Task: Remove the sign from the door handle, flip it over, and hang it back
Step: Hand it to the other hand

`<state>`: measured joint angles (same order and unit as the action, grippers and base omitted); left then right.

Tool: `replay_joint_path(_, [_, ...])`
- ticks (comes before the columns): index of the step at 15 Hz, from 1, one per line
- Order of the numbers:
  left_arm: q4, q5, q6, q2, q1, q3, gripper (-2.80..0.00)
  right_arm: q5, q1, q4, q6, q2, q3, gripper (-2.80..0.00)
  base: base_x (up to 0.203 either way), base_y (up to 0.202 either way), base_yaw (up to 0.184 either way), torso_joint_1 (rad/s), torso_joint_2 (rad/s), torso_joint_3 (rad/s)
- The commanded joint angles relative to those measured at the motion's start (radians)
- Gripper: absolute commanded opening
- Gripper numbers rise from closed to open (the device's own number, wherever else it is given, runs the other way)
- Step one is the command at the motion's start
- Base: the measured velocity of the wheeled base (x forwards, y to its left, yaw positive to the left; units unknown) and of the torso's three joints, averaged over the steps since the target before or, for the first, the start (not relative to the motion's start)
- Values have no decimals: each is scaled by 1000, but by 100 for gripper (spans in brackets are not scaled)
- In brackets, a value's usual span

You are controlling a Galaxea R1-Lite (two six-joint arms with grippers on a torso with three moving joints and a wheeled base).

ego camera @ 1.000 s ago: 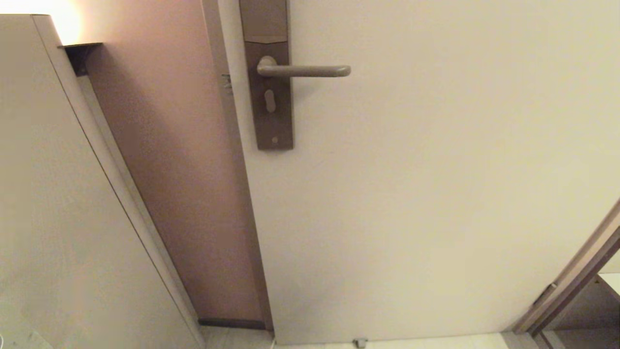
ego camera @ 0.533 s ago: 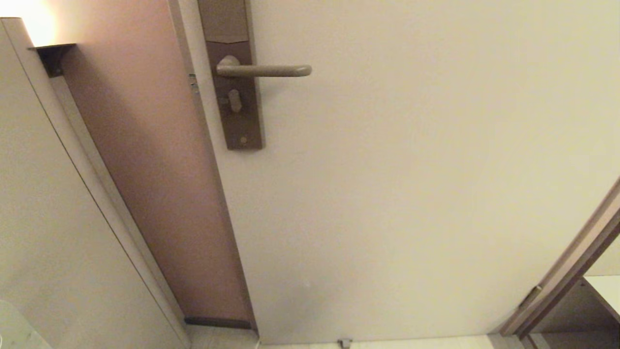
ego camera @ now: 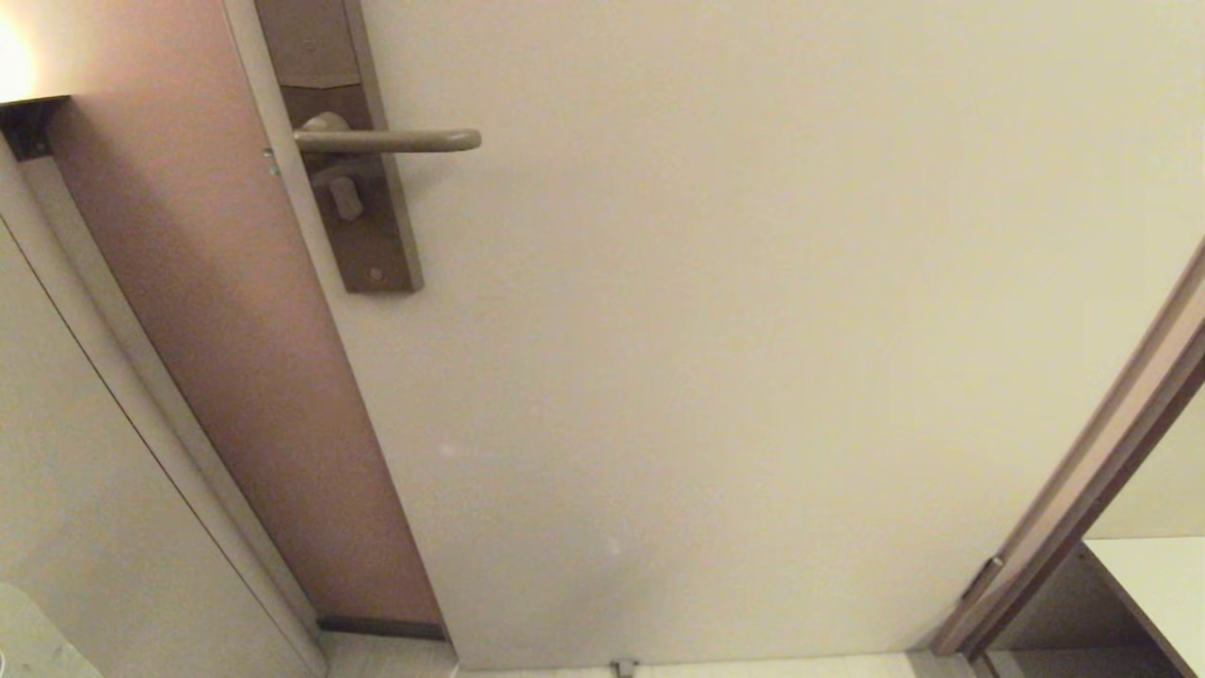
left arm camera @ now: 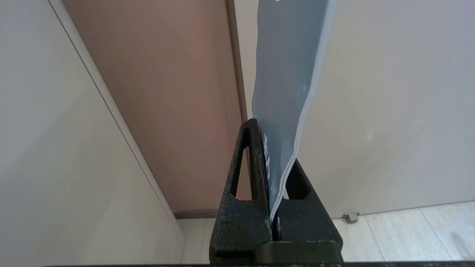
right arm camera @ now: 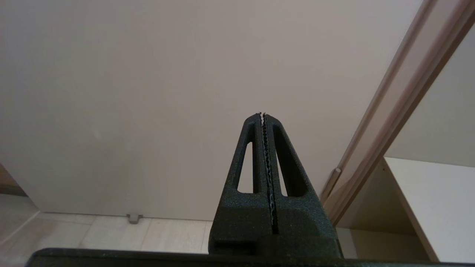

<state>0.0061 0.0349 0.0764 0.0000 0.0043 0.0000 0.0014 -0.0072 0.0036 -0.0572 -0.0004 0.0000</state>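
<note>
Nearest to me, my left gripper is clamped tight on one end of the sign, which stands up out of the fingers, edge-on, teal side showing with a pale rim, bowed a little along its length. Its far end runs out of the left wrist view, so I cannot see the hole. My right gripper is fully closed with nothing between the toothed fingers. Both point toward the door. Beyond, in the head view, the handle sits high on the door near its left edge, level and bare, on its brown backplate. Neither arm shows there.
</note>
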Motion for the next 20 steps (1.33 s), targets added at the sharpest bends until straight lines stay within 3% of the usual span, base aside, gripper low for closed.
replay_joint_path(1, [0,0,-1,2,0,0,-280,0,0,-1,-1,0,0,-280,0,0,0,0,0,0])
replay_joint_path(16, [5,0,2,3,-6,-8,-280,0,0,-1,-1,0,0,-280,0,0,0,0,0,0])
replay_joint_path(20, [44,26,-1,108,-7,-136,-280,0,0,-1,-1,0,0,-280,0,0,0,0,0,0])
